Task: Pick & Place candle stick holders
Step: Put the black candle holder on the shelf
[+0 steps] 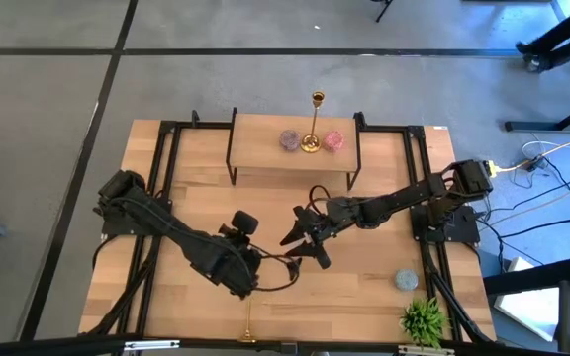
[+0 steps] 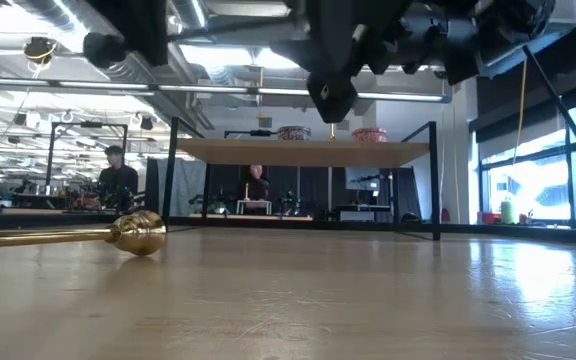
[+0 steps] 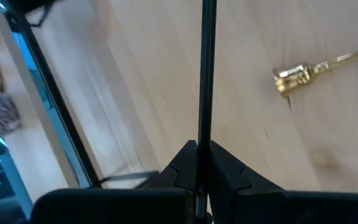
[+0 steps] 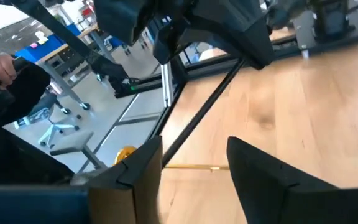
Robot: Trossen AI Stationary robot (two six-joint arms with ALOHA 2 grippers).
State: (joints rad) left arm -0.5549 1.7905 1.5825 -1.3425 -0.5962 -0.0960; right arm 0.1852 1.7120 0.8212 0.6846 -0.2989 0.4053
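Note:
My left gripper is shut on the black candle stick holder above the middle of the table, also seen in the high view. The black stem passes the tip of one open finger of my right gripper, which is just right of my left gripper. I cannot tell if that finger touches it. One gold holder stands upright on its round base on the shelf. Another gold holder lies on its side near the front edge, its cup end showing in the low view and the left wrist view. My left gripper pinches the black holder's thin stem between its two fingers. The stem runs straight out ahead of the fingers, in line with them. It is lifted clear of the table. How far along the stem the hold is, I cannot tell.
A raised wooden shelf on black legs stands at the far middle, with two small round things beside the gold holder. A grey ball and a green plant sit at the near right. Black frame rails run along both sides.

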